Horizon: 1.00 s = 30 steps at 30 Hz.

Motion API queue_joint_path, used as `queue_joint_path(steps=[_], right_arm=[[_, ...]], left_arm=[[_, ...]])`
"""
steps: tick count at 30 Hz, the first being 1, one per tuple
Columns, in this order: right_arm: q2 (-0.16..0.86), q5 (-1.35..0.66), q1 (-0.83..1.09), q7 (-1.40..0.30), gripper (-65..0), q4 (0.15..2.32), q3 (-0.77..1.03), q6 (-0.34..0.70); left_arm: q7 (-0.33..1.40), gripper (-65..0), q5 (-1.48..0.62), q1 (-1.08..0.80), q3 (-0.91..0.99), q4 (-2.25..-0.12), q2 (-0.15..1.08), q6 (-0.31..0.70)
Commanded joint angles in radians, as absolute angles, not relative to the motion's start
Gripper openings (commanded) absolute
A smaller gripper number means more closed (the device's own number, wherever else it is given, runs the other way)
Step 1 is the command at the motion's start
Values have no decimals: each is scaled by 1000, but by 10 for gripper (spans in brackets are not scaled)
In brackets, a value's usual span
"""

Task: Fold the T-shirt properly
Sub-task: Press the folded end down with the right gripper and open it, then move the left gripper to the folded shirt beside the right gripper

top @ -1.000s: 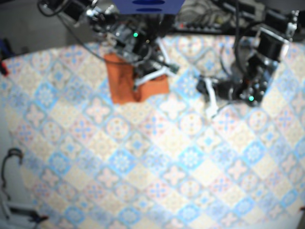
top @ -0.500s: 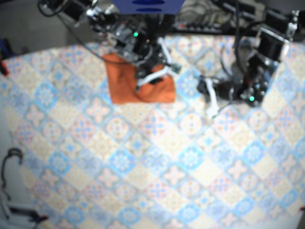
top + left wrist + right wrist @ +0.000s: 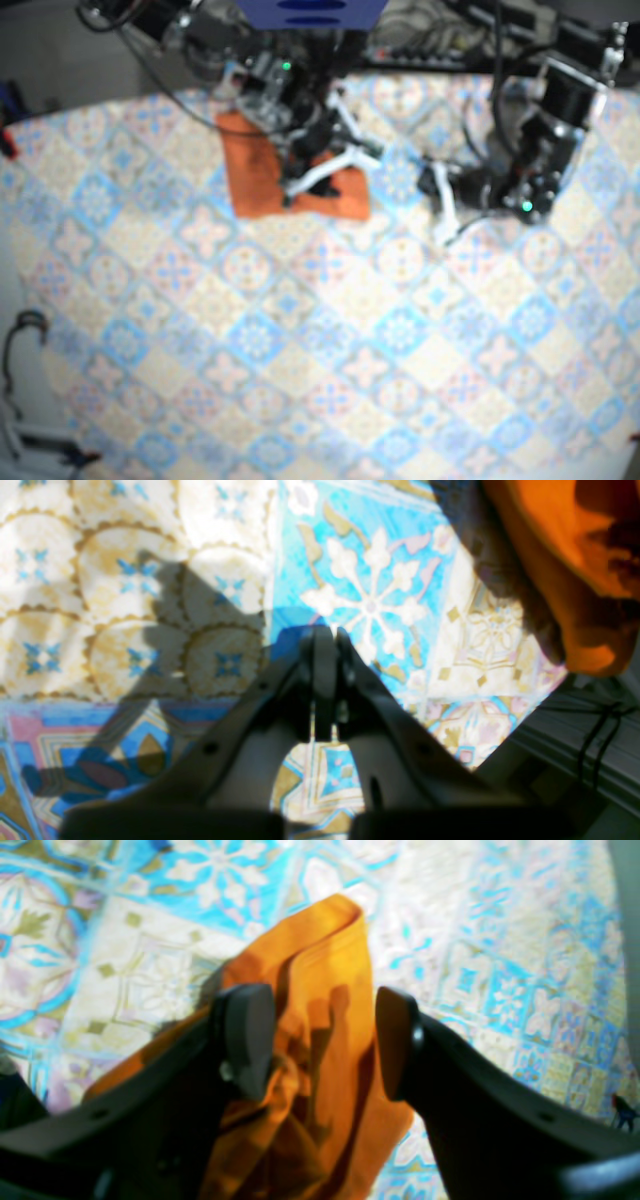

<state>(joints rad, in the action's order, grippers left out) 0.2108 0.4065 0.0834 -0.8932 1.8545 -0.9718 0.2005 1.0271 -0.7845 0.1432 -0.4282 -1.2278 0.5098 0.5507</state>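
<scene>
The orange T-shirt (image 3: 268, 172) lies as a folded bundle on the patterned tablecloth (image 3: 330, 330), at the back left of centre. My right gripper (image 3: 332, 170) hovers over the shirt's right edge. In the right wrist view this gripper (image 3: 322, 1040) is open, its dark fingers (image 3: 247, 1035) wide apart with rumpled orange shirt (image 3: 320, 960) beneath and between them. My left gripper (image 3: 441, 208) hovers over the cloth to the right of the shirt. In its own view the left gripper (image 3: 325, 636) is shut on nothing, with the shirt (image 3: 555, 555) at top right.
The table's back edge (image 3: 575, 715) with dark cables (image 3: 600, 730) runs close behind my left gripper. More cables and equipment (image 3: 440, 40) crowd the back of the table. A cable loop (image 3: 25, 335) lies off the table's left side.
The right gripper has shifted to the right over the shirt, and the shirt's lower right edge now spreads farther right and lies flatter. The left arm has not moved.
</scene>
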Motion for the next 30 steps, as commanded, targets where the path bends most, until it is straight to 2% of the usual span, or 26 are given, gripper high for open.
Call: queue_joint_path(steps=[1, 6, 11, 15, 20, 26, 30], right_arm=[[205, 427, 74, -877, -334, 1886, -967, 191], [205, 443, 73, -877, -334, 1919, -961, 189], [193, 604, 79, -877, -334, 1920, -964, 189], [191, 633, 73, -877, -334, 1905, -909, 154], [191, 544, 77, -875, -334, 1870, -794, 101], [191, 394, 153, -806, -334, 1825, -611, 97], [191, 377, 225, -776, -334, 1808, -549, 97]], left_arm=[[1018, -650, -774, 157, -421, -1239, 522, 553], [1018, -650, -757, 157, -421, -1239, 522, 553], [1018, -650, -757, 157, -421, -1239, 522, 553], [1018, -650, -757, 157, -421, -1239, 522, 553], [1018, -650, -757, 157, -421, -1239, 522, 553], [989, -650, -756, 130, -426, -1239, 521, 553], [978, -650, -720, 108, -421, -1239, 521, 553]])
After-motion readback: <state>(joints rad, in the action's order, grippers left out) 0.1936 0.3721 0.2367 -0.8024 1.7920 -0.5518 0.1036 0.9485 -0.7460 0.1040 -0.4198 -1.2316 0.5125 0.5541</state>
